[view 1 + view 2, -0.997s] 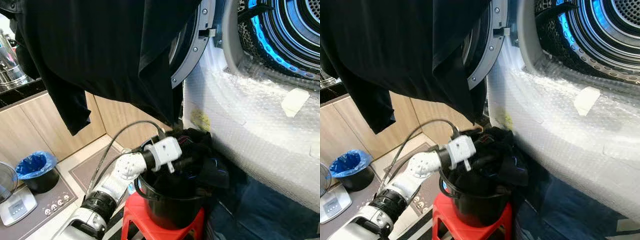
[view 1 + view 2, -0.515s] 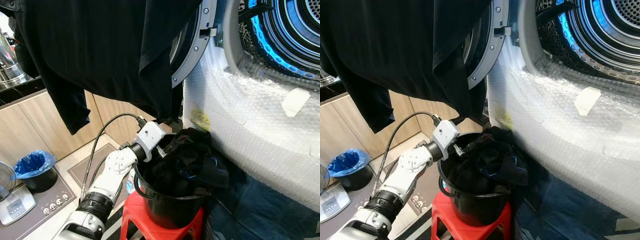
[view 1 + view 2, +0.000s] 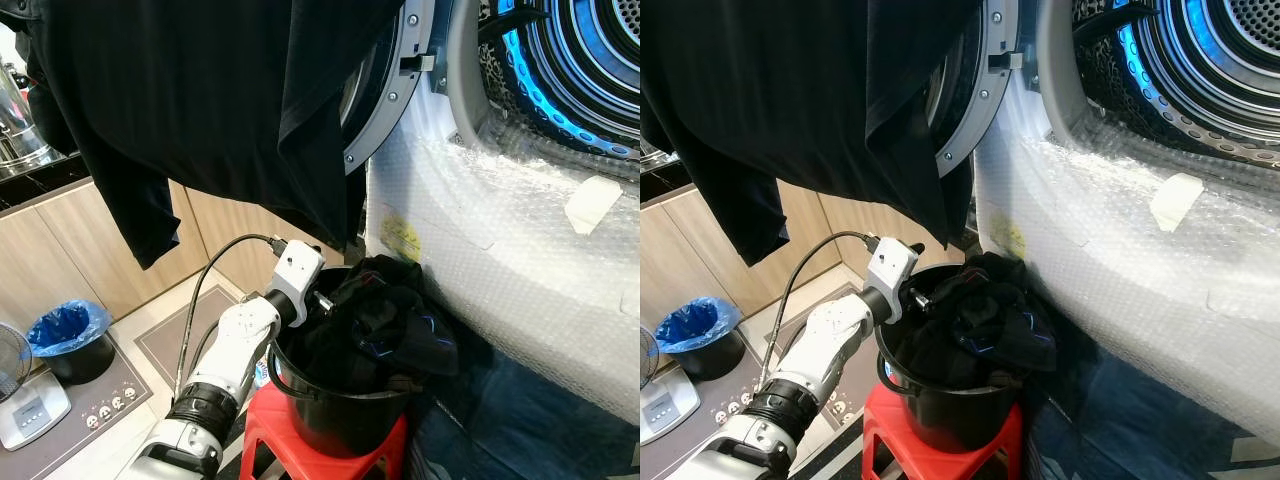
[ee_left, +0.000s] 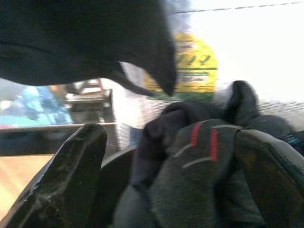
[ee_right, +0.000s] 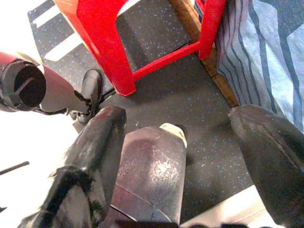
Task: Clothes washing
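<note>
Your left pincer (image 3: pixel 322 298) is sitting low in the middle of the frame, right at the near rim of the black bucket (image 3: pixel 330 415), which stands on a red stool (image 3: pixel 262 425). The bucket is stuffed with dark clothes (image 3: pixel 385 320), heaped up and spilling over the rim on the washer side. From the wrist camera you can see the left pincer spread wide, one finger (image 4: pixel 61 180) out to the side and a bunched dark garment with red marks (image 4: pixel 199 161) between the two, not pinched. A big black garment (image 3: pixel 200 100) hangs over the open washer door (image 3: pixel 385 100) across the upper left. The drum (image 3: pixel 570 60) glows blue in the upper right, with bubble wrap (image 3: pixel 500 250) over the washer front below it. Your right pincer (image 5: pixel 183 156) is spread open too, pointing down at the speckled floor (image 5: pixel 190 95) by the stool's legs. A blue-lined bin (image 3: pixel 70 340) sits lower left.
</note>
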